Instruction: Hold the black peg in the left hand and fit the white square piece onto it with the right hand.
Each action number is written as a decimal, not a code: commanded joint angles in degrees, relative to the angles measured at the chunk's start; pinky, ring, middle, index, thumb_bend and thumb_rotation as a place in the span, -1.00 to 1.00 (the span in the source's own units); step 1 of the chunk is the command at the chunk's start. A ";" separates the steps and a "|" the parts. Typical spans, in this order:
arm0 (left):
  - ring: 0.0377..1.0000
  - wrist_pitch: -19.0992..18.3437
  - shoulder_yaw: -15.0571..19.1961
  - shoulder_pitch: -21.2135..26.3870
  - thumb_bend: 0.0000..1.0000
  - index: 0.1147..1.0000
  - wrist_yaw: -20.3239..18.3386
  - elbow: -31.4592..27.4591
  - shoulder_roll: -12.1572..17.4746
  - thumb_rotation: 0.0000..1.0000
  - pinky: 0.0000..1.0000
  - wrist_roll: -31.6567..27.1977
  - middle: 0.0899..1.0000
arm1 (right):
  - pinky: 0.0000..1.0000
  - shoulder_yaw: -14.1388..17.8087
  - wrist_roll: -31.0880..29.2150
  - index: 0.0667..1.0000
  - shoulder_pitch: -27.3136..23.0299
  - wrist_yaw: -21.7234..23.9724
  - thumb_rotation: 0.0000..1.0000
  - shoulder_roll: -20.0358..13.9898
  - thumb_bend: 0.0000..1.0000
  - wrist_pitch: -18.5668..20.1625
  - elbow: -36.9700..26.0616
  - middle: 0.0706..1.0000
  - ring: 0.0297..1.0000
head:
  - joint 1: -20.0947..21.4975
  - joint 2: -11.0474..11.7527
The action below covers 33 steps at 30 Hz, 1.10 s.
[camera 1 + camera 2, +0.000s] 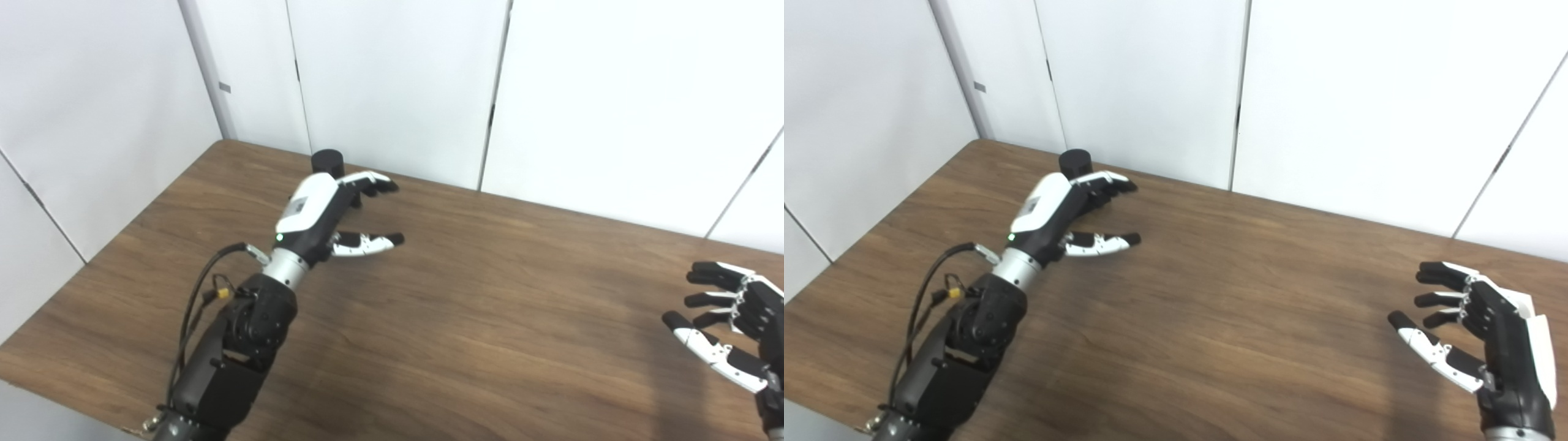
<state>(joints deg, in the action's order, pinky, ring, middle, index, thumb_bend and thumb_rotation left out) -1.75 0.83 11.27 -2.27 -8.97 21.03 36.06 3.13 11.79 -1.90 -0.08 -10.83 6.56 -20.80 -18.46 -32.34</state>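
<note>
Black peg (1075, 163): a short dark cylinder standing upright at the far edge of the table, just behind the left hand; its lower part is hidden by that hand.
Left fingers (370, 181): spread apart with the thumb below, clamped on nothing, reaching past the peg's near side.
Left hand (318, 211): empty, raised over the table (490, 318), close to the peg; whether it touches it cannot be told.
Right hand (1479, 331): fingers apart, holding nothing, well away at the right edge.
White square piece: not visible in either view.
Step in hand: by my reading, the approach to grasp the peg; nothing is held.
Next move: likely the left fingers must wrap around the peg and close, keeping it upright.
</note>
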 commanded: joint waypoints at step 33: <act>0.83 -12.66 2.62 14.56 0.64 0.64 6.13 14.32 9.77 -0.21 0.49 7.00 0.84 | -0.17 0.10 0.41 0.30 -1.89 1.30 -1.00 0.30 -0.11 2.16 -4.77 0.30 0.09 | 0.38 -0.22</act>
<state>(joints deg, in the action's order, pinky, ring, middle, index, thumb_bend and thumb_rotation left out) -13.65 3.12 22.78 3.40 5.84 28.61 42.43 3.08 12.31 -1.98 1.37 -10.62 9.16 -23.05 -18.02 -32.52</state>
